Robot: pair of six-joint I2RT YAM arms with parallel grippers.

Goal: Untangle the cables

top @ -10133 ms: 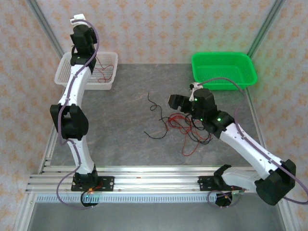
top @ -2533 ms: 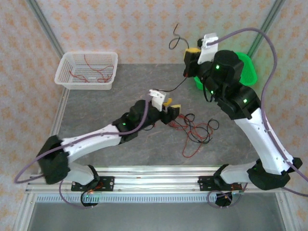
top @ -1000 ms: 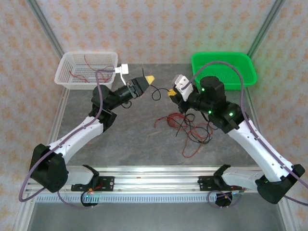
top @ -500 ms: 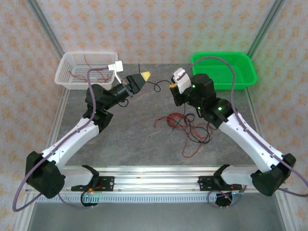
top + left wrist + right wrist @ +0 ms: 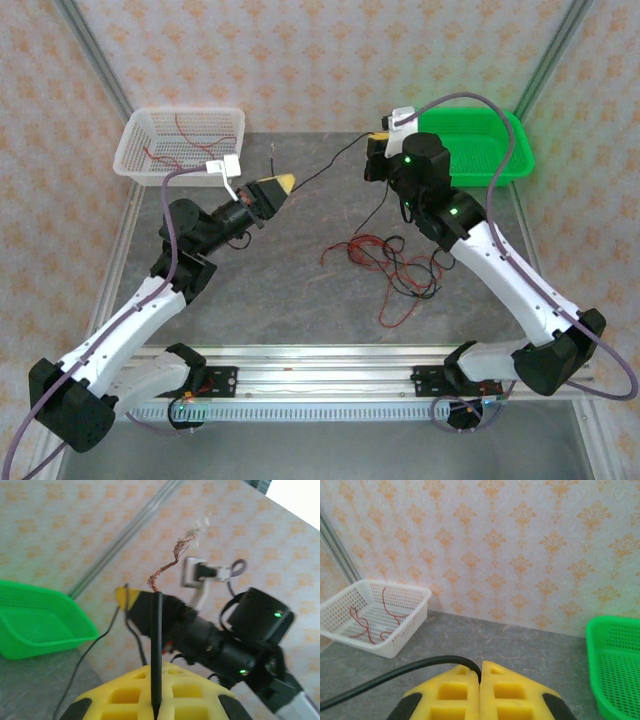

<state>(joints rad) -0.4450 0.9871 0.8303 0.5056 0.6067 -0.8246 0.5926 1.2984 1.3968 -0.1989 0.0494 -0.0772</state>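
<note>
While the other cables (image 5: 392, 262) are lying snarled on the table (image 5: 250, 290), the left gripper (image 5: 284, 183) and right gripper (image 5: 374, 135) are both pinching 1 taut black cable (image 5: 328, 165).

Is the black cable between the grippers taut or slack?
Taut: the black cable runs nearly straight from the left gripper to the right gripper, both shut on it.

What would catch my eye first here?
A thin black wire hangs stretched between the left gripper and the right gripper, both shut on it, above the grey table. A snarl of red and black wires lies mid-table, right of centre; a white plastic basket holding red wires stands far left.
</note>
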